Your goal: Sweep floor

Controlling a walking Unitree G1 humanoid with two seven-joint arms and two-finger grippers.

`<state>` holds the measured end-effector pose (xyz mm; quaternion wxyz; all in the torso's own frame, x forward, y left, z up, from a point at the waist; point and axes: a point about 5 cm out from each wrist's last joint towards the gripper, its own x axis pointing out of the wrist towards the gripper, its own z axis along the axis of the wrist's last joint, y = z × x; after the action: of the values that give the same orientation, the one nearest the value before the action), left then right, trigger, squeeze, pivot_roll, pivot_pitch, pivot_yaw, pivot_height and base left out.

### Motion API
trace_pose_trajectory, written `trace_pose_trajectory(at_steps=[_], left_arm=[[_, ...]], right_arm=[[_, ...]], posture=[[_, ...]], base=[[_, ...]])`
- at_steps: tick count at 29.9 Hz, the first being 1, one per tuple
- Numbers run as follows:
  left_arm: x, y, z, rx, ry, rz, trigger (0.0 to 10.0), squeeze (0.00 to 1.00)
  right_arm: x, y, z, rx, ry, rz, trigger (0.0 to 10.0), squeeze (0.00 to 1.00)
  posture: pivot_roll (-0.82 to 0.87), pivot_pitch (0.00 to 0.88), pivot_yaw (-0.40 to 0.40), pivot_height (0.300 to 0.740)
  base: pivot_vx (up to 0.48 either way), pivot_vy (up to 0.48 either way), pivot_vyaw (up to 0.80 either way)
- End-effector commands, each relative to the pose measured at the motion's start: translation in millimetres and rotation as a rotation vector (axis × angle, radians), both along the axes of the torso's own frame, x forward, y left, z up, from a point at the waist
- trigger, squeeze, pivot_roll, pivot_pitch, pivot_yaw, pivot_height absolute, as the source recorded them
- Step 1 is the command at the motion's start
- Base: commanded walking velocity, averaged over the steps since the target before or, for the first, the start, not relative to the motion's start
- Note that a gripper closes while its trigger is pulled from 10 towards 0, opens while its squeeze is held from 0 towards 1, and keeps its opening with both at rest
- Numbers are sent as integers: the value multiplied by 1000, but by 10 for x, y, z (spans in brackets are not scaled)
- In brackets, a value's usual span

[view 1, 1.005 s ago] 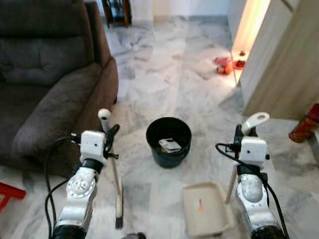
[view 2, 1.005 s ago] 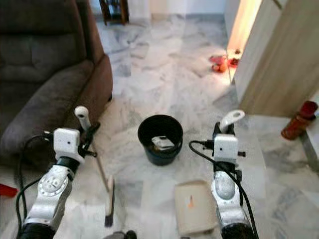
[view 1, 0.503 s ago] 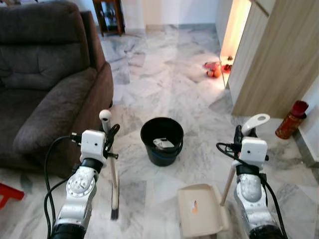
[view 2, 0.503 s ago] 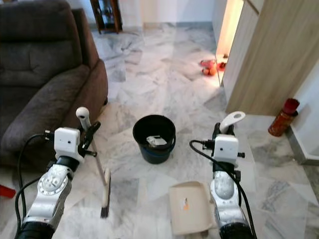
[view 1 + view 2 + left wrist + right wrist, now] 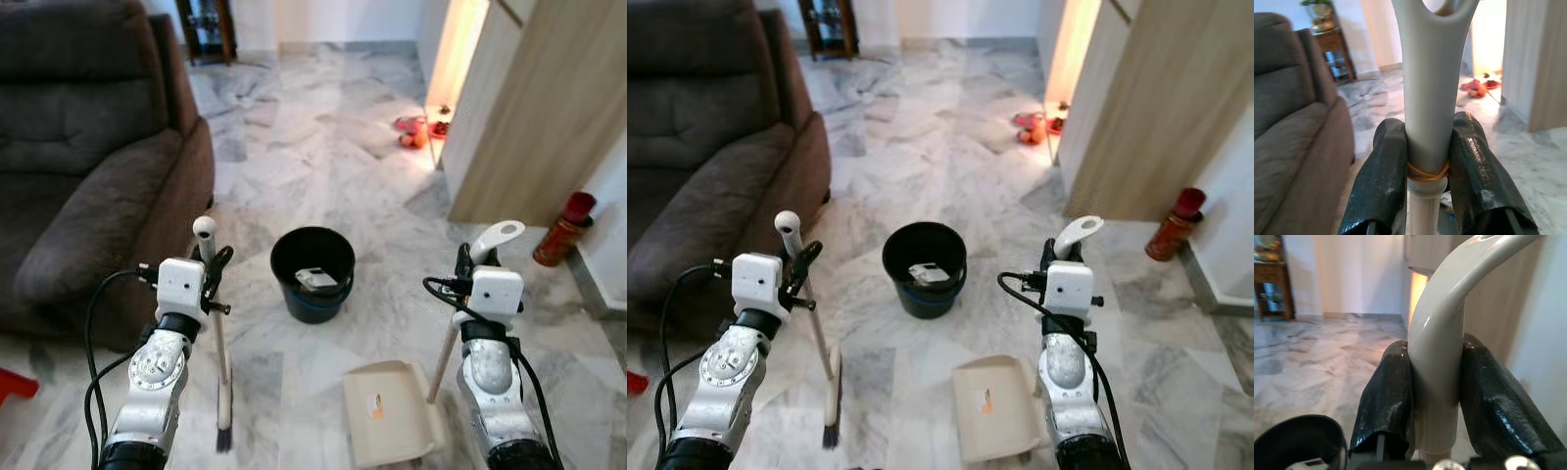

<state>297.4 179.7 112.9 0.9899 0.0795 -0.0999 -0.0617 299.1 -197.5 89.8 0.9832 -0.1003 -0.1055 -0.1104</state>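
Note:
My left gripper (image 5: pixel 214 266) is shut on the pale handle of a broom (image 5: pixel 221 367). The broom's dark bristles (image 5: pixel 224 440) rest on the marble floor by my left side. In the left wrist view both black fingers (image 5: pixel 1382 181) clamp the broom handle (image 5: pixel 1429 98). My right gripper (image 5: pixel 475 257) is shut on the curved handle of a beige dustpan (image 5: pixel 386 425), which lies flat on the floor with a small orange scrap in it. The right wrist view shows the fingers (image 5: pixel 1388 396) pressed on that dustpan handle (image 5: pixel 1442 342). A black bucket (image 5: pixel 313 270) holding white trash stands ahead, between both arms.
A dark brown sofa (image 5: pixel 88 166) fills the left side. A wooden cabinet (image 5: pixel 549 108) stands at the right, with a red bottle (image 5: pixel 560 228) beside it. Red and orange items (image 5: pixel 416 130) lie far ahead near a lit doorway. Open marble floor lies beyond the bucket.
The whole view has shifted, so the camera has moved: the bucket and dustpan sit slightly further left. Both grippers keep the same hold on broom and dustpan.

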Motion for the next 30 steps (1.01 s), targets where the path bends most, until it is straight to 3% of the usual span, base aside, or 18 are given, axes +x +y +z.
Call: trace_pose_trajectory(at_steps=[1, 18, 24, 30], left_arm=[[26, -13, 60, 12, -26, -3, 10000, 0], [36, -20, 68, 24, -23, 0, 10000, 0], [39, -25, 77, 26, -25, 1, 10000, 0], [41, -35, 64, 20, -20, -6, 10000, 0]], right_arm=[[21, -15, 78, -1, -29, -2, 10000, 0], [29, -26, 80, -3, -21, -4, 10000, 0], [31, -24, 77, -3, -18, -2, 10000, 0], [26, -47, 85, -9, -20, -9, 10000, 0]], posture=[[-5, 67, 31, 740], [-4, 85, 29, 740], [-4, 96, 23, 740], [-44, 90, 28, 740]], base=[[0, 0, -800], [0, 0, -800], [0, 0, 0], [0, 0, -800]])
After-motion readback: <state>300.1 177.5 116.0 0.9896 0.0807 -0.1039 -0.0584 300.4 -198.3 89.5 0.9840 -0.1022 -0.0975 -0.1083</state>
